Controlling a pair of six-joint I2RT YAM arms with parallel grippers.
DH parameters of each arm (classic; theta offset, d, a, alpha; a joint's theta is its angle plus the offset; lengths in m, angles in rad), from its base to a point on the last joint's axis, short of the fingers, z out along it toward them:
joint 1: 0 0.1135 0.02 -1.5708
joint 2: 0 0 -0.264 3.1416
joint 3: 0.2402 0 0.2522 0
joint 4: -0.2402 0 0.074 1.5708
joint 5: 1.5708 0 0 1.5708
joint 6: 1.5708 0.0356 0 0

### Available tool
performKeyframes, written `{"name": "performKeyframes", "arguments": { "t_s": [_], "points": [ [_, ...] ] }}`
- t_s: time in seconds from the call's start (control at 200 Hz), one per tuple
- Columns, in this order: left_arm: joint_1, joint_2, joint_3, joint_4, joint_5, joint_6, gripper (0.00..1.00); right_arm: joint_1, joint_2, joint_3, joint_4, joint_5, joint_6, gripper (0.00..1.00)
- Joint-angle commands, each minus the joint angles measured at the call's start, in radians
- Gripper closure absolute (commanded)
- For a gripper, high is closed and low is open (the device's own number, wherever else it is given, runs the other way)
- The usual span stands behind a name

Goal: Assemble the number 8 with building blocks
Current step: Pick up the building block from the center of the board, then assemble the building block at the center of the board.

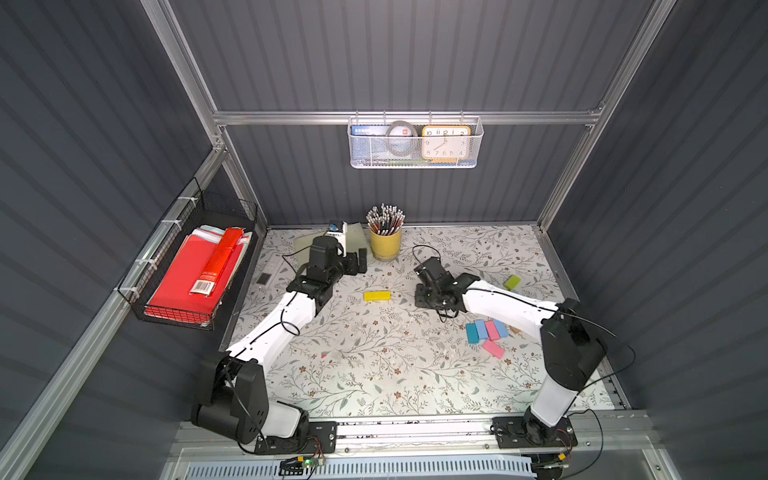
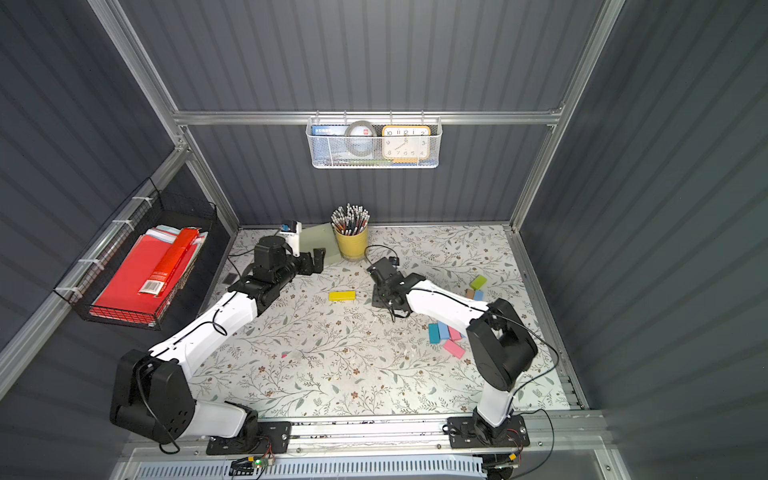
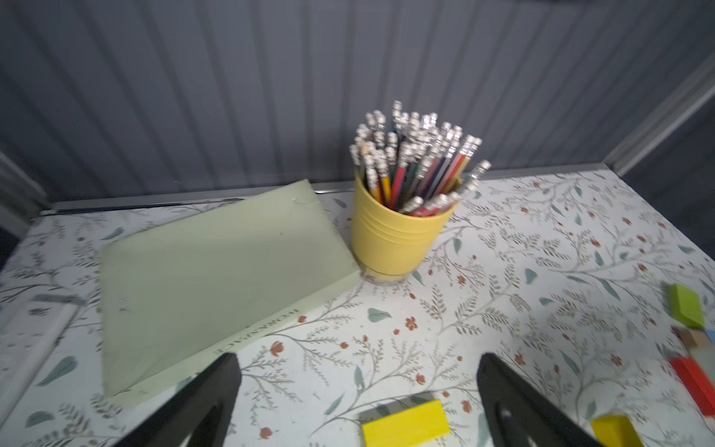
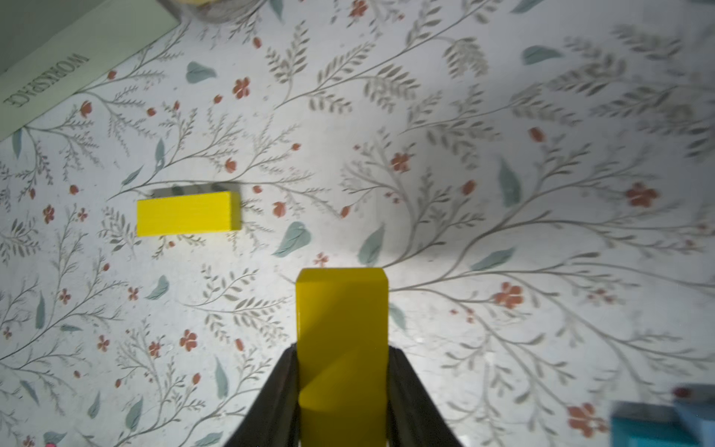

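One yellow block (image 1: 377, 296) (image 4: 187, 213) lies flat mid-table. My right gripper (image 4: 342, 348) is shut on a second yellow block (image 4: 342, 309), held just above the cloth to the right of the first. My left gripper (image 3: 358, 367) (image 1: 358, 261) hovers open and empty near the back, with the lying yellow block (image 3: 406, 427) just in front of it. Teal, light blue and pink blocks (image 1: 486, 330) cluster at the right beside my right arm. A lime green block (image 1: 512, 282) lies farther back right. The number 8 is in view.
A yellow cup of pencils (image 1: 385, 245) and a pale green book (image 3: 216, 278) stand at the back, close to the left gripper. A black wire basket with red folders (image 1: 195, 274) hangs on the left wall. A white mesh basket with a clock (image 1: 415, 143) hangs on the back wall.
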Motion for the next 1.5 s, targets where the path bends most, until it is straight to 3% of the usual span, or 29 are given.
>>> {"name": "performKeyframes", "arguments": {
  "t_s": [0.0, 0.36, 0.77, 0.985, 1.195, 1.285, 1.391, 1.496],
  "points": [
    [0.007, -0.045, -0.023, 0.001, -0.042, -0.035, 0.01, 0.064, 0.080, 0.075, -0.010, -0.015, 0.093, 0.79],
    [0.012, -0.133, -0.088, 0.020, -0.172, -0.065, 0.00, 0.194, 0.317, 0.351, -0.071, -0.014, 0.141, 0.82],
    [0.012, -0.209, -0.126, 0.047, -0.240, -0.085, 0.01, 0.234, 0.502, 0.532, -0.152, 0.000, 0.131, 0.79],
    [0.012, -0.216, -0.132, 0.050, -0.247, -0.084, 0.01, 0.234, 0.545, 0.559, -0.165, 0.013, 0.121, 0.72],
    [0.012, -0.217, -0.135, 0.049, -0.247, -0.085, 0.01, 0.234, 0.570, 0.583, -0.171, 0.004, 0.116, 0.53],
    [0.012, -0.217, -0.135, 0.048, -0.248, -0.086, 0.01, 0.233, 0.574, 0.584, -0.174, 0.011, 0.118, 0.50],
    [0.013, -0.218, -0.135, 0.048, -0.249, -0.083, 0.00, 0.232, 0.574, 0.586, -0.173, 0.019, 0.125, 0.50],
    [0.012, -0.219, -0.136, 0.049, -0.249, -0.083, 0.01, 0.228, 0.579, 0.586, -0.174, 0.023, 0.131, 0.61]
  ]
}}
